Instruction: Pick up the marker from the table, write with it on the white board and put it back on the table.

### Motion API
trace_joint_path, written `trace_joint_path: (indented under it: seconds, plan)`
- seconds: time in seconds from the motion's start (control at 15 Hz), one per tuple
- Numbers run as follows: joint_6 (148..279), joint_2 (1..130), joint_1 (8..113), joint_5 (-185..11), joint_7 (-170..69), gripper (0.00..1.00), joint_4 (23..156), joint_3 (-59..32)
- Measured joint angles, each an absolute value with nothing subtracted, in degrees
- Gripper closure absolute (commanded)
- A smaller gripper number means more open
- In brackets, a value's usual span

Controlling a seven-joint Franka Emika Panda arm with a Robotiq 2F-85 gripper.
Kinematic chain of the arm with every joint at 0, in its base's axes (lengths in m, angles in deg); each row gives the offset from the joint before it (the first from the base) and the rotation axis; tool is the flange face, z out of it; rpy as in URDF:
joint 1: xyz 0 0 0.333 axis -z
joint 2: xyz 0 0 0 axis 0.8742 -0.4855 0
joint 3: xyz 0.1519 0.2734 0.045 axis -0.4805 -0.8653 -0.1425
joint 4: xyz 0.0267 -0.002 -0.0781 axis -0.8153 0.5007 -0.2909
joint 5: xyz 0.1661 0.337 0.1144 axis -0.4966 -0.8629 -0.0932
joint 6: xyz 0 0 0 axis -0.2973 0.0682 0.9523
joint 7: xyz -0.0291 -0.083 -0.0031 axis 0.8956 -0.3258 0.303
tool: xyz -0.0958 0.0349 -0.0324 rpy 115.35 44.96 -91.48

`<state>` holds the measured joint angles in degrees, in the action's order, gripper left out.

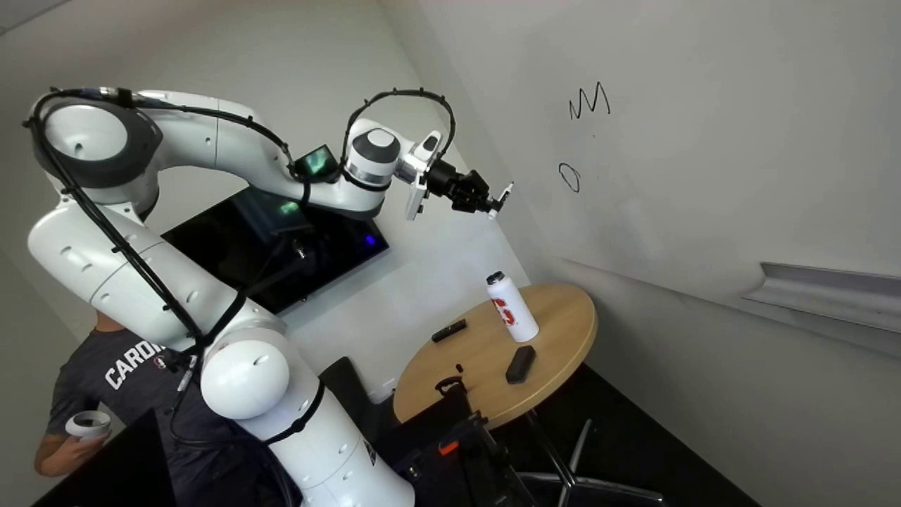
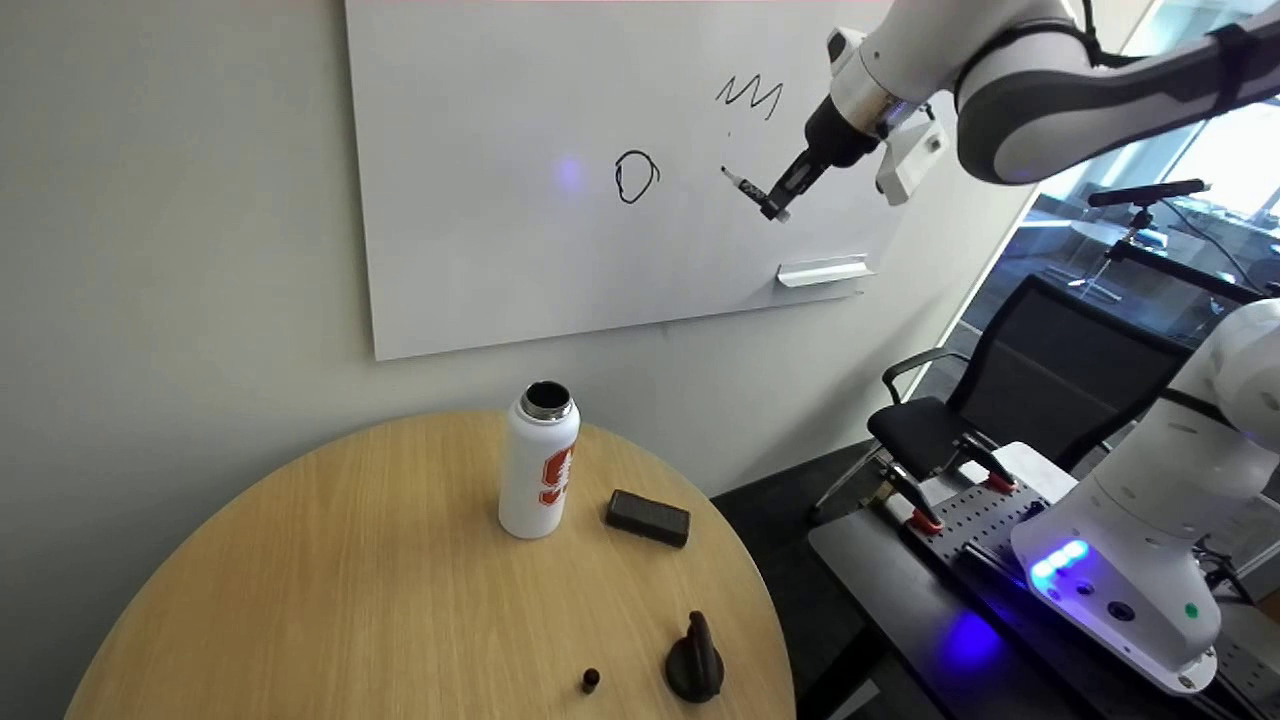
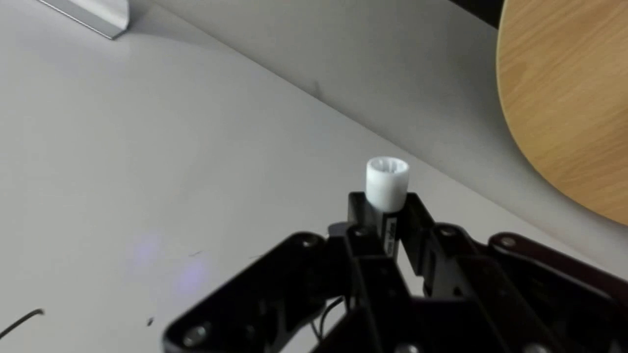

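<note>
gripper pinching marker in mid-air. fingers pressed on both sides of the barrel, gap only barrel-wide. grip sits near the rear: white end pokes out past fingers in wrist view, dark tip out on the opposite side, slanting upward in both exterior views. marker is in front of board, apart from it, well above bench. board has dark zigzag and loop, short ledge low down. on bench: white bottle, red print; dark block near it; black knob-like thing; small dark stub near that. dark bar also there, seen in an exterior view.
</note>
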<state>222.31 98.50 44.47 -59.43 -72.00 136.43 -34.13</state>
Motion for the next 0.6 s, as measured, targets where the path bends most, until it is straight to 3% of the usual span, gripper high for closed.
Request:
trace_joint_path:
  seconds: [0.07,0.33,0.4,0.6]
  plan:
    - [225.39,99.33,44.62,-59.44,-72.02,0.8,139.1,-34.68]
    - [228.73,101.72,46.03,-59.44,-72.42,0.8,143.31,-35.47]
    - [228.73,101.98,46.15,-59.44,-72.42,0.95,143.34,-35.47]
    - [228.77,101.89,46.61,-60.04,-71.41,0.95,143.28,-36.41]
